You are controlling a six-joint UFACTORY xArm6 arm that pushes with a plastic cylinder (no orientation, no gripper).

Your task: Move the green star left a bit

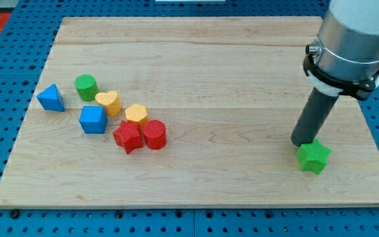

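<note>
The green star (314, 157) lies on the wooden board (196, 79) near the view's lower right. My tip (301, 143) rests on the board just above and slightly left of the star, touching or nearly touching its upper left edge. The dark rod rises from there to the silver arm body at the view's top right.
A cluster of blocks sits at the view's left: a blue triangle (50, 98), a green cylinder (85, 86), a yellow heart (108, 103), a blue cube (93, 120), a yellow hexagon (136, 113), a red star (128, 136) and a red cylinder (154, 134). The board's right edge is close to the green star.
</note>
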